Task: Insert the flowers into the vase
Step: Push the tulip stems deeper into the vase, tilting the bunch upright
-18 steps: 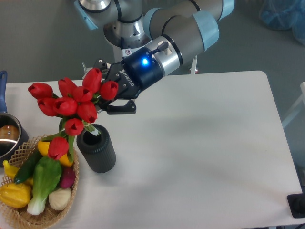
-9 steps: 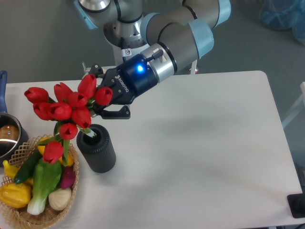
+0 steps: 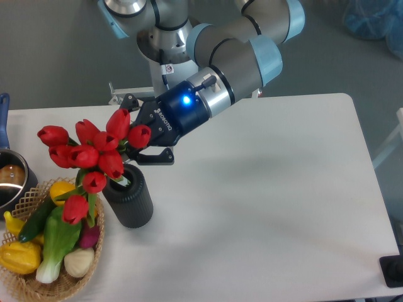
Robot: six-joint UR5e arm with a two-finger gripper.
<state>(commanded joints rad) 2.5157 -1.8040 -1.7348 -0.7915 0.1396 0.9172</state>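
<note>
1. From the fixed camera, the gripper [image 3: 143, 143] is closed round the flowers [image 3: 94, 148], its black fingers [image 3: 157, 156] pinching the bunch just behind the red buds.
2. The tulip heads lean out to the left, over the wicker basket [image 3: 28, 286] of vegetables.
3. Their stems reach down into the mouth of the vase [image 3: 129, 198], which stands upright on the white table [image 3: 264, 207], a little right of the basket.
4. A metal pot [image 3: 9, 182] sits at the far left.
</note>
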